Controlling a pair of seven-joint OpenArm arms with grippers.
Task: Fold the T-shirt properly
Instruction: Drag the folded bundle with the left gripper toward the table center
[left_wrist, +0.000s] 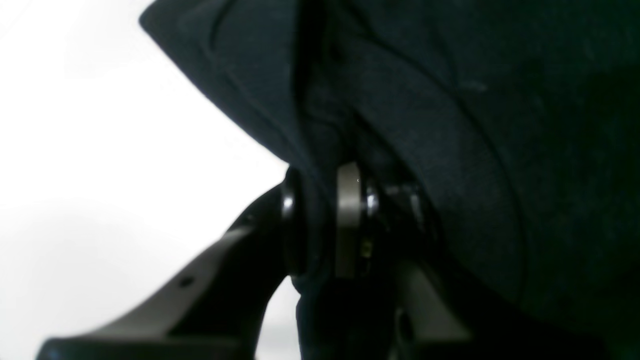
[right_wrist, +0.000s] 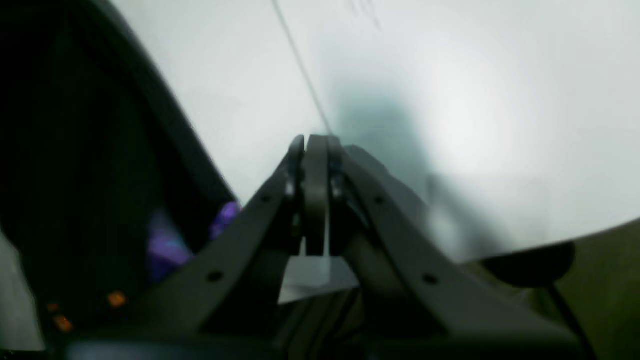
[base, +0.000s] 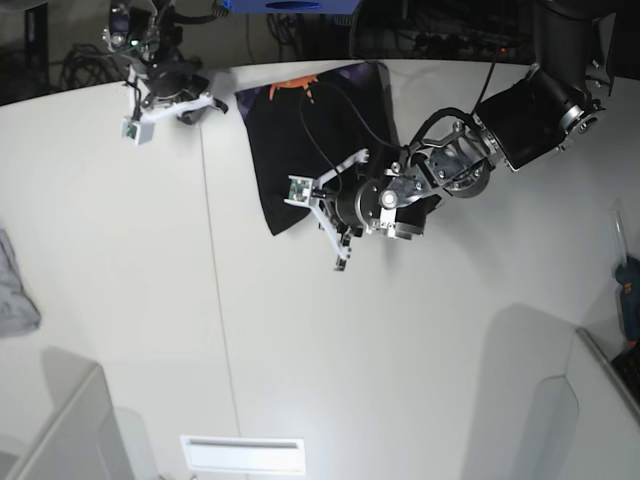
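T-shirt (base: 320, 130): black, lying partly folded on the white table (base: 150, 300) near its far edge; an orange and purple print shows along the shirt's far edge, and one pointed corner hangs toward the near side
T-shirt in the left wrist view (left_wrist: 450, 125): dark cloth fills most of the picture, with a fold running down between the gripper's fingers
T-shirt in the right wrist view (right_wrist: 90, 175): a dark mass to the side of the gripper, with blurred purple and orange patches low down
left gripper (base: 335, 215): at the shirt's near edge, closed to a narrow gap on a pinch of the black cloth; the fold is clamped between its two pads
right gripper (right_wrist: 315, 150): fingers pressed fully together with nothing between them, off the shirt's far corner, over bare table
right gripper in the base view (base: 190, 105): just beside the shirt's far corner, apart from the cloth
table seam (base: 215, 260): a thin line crossing the table on the right gripper's side of the shirt
grey cloth (base: 15, 285): small, crumpled, at the table's edge, well apart from the shirt
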